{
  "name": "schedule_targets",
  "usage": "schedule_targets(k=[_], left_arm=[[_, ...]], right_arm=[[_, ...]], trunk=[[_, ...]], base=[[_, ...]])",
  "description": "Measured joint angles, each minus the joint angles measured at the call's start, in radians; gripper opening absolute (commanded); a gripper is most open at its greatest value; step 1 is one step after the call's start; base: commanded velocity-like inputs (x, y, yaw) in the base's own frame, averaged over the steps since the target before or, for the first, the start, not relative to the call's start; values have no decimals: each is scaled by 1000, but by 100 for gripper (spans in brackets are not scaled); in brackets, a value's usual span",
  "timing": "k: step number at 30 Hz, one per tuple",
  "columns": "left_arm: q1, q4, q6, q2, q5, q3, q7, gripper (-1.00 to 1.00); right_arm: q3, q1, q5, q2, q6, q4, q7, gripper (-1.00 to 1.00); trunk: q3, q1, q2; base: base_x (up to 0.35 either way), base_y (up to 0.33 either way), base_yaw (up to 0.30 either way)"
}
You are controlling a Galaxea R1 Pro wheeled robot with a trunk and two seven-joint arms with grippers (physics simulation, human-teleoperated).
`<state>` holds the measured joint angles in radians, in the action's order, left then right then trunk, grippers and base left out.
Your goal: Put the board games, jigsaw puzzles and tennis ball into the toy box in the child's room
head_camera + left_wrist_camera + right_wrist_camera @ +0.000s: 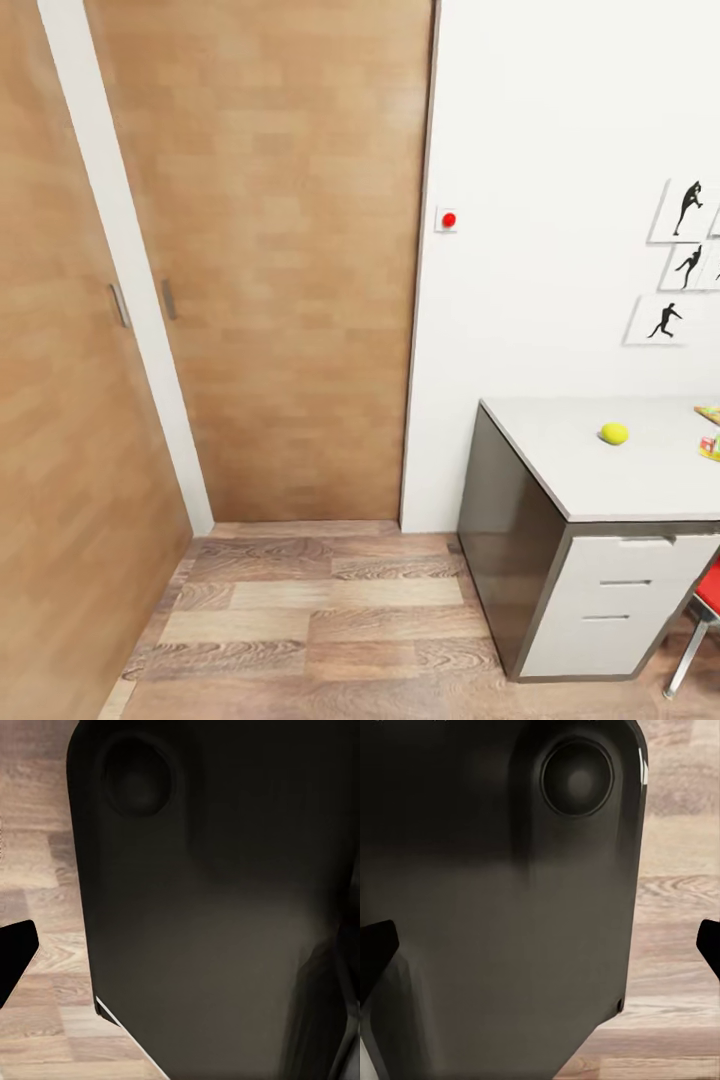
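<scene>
While both wrist views look down past dark robot body panels at the wood plank floor (330, 620), each shows black fingertips at its edges. The right gripper (544, 945) has a tip at either side, spread wide and holding nothing. Of the left gripper, one tip (15, 960) is in view, so I cannot tell its state.

Further out, the head view finds the desk (590, 480) at the right, against the white wall beside a wooden door (280, 260). The tennis ball (614, 433) lies on the desk top, and colourful toy edges (710, 430) peek in at the frame's border. As far as I can judge, the ball awaits collection and the tidying remains ahead.
</scene>
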<state>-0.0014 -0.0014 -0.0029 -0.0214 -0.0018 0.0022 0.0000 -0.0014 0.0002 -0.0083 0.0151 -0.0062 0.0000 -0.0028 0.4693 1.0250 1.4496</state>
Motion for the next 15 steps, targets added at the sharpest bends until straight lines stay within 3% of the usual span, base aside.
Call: schedule_targets(k=[15], left_arm=[[0, 0, 0, 0, -3, -6, 0, 100]], right_arm=[[0, 0, 0, 0, -2, 0, 0, 100]], trunk=[[0, 0, 0]], base=[[0, 0, -283]])
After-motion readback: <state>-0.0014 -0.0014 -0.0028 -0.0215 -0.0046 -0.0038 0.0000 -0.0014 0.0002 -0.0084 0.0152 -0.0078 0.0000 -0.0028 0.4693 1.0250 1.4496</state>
